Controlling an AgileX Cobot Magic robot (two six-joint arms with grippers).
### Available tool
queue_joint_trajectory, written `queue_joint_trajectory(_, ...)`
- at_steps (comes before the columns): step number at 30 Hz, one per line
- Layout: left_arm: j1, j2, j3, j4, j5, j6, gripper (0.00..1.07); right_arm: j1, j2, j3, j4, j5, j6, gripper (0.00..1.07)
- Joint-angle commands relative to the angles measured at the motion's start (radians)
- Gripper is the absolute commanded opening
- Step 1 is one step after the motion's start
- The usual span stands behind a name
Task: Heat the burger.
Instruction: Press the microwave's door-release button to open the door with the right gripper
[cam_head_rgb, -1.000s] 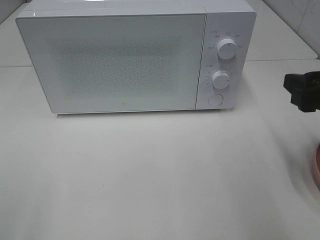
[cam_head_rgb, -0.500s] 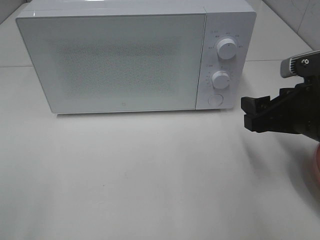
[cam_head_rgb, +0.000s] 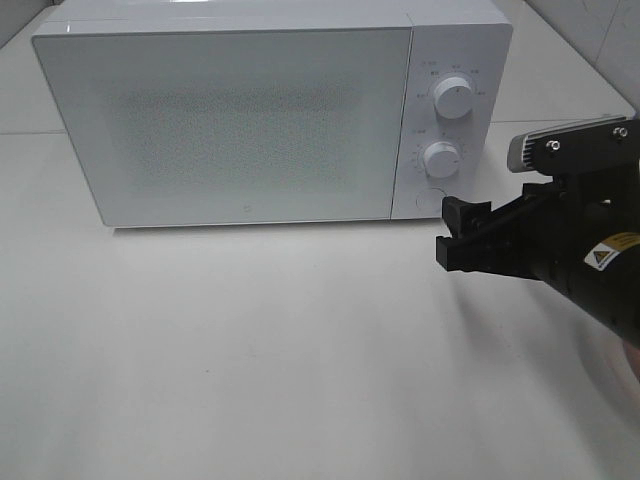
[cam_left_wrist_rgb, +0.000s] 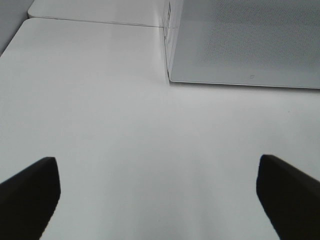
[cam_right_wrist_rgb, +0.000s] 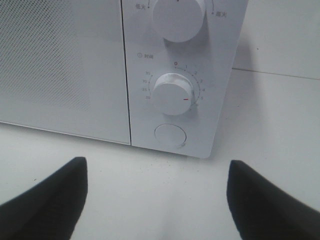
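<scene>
Just one microwave (cam_head_rgb: 240, 120), two knobs (cam_right_wrist_rgb: 172, 94), two grippers (cam_head_rgb: 445, 232), and a reddish round dish partly in view.

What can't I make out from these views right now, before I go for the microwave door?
- Microwave interior: the closed door hides it in every view.
- Burger: in no view.
- Upper knob: cut off by the right wrist view's edge; labels too small in exterior high.
- Round button: partly covered by the right hand in exterior high.
- Left hand: outside exterior high; only fingertips show in left wrist.
</scene>
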Motion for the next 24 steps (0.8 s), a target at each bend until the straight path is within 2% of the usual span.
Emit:
queue_joint_trajectory(1, 0.005, -0.014, 0.002, -0.006, 0.003, -0.002, 1.00, 0.024, 0.016, 0.000, 0.033, -0.029, -0.001, 0.74)
queue_joint_trajectory(7, 0.005, -0.014, 0.002, -0.006, 0.003, -0.002, 1.00, 0.032, 0.045, 0.000, 0.043, -0.031, 0.273, 0.69)
queue_joint_trajectory(9, 0.005, -0.014, 0.002, -0.006, 0.003, -0.002, 1.00, 0.032, 0.045, 0.000, 0.046, -0.031, 0.495, 0.63)
queue_joint_trajectory(10, 0.005, -0.014, 0.002, -0.006, 0.003, -0.002, 1.00, 0.032, 0.045, 0.000, 0.046, -0.031, 0.495, 0.63)
queue_joint_trajectory(12, 0.005, -0.014, 0.002, -0.006, 0.003, -0.002, 1.00, 0.032, 0.045, 0.000, 0.046, -0.028, 0.732, 0.54)
queue_joint_trajectory(13, 0.005, -0.014, 0.002, -0.006, 0.003, -0.002, 1.00, 0.032, 0.045, 0.000, 0.046, -0.028, 0.732, 0.54)
queue_joint_trajectory(15, 0.005, -0.014, 0.002, -0.006, 0.003, -0.002, 1.00, 0.032, 0.045, 0.000, 0.046, -0.030, 0.999, 0.33)
queue_joint_trajectory(18, 0.005, -0.014, 0.002, -0.006, 0.003, -0.002, 1.00, 0.032, 0.045, 0.000, 0.046, -0.034, 1.045, 0.27)
queue_joint_trajectory(19, 0.005, -0.014, 0.002, -0.006, 0.003, -0.002, 1.00, 0.032, 0.045, 0.000, 0.046, -0.035, 1.134, 0.13)
queue_joint_trajectory(20, 0.005, -0.014, 0.002, -0.006, 0.003, -0.002, 1.00, 0.032, 0.045, 0.000, 0.046, -0.035, 1.164, 0.07)
queue_joint_trajectory(21, 0.005, -0.014, 0.002, -0.006, 0.003, -0.002, 1.00, 0.032, 0.045, 0.000, 0.046, -0.035, 1.164, 0.07)
queue_joint_trajectory(22, 0.005, -0.014, 0.002, -0.006, 0.003, -0.002, 1.00, 0.032, 0.045, 0.000, 0.046, -0.035, 1.206, 0.00)
queue_joint_trajectory(24, 0.005, -0.014, 0.002, -0.006, 0.003, -0.002, 1.00, 0.032, 0.045, 0.000, 0.046, -0.030, 1.250, 0.00)
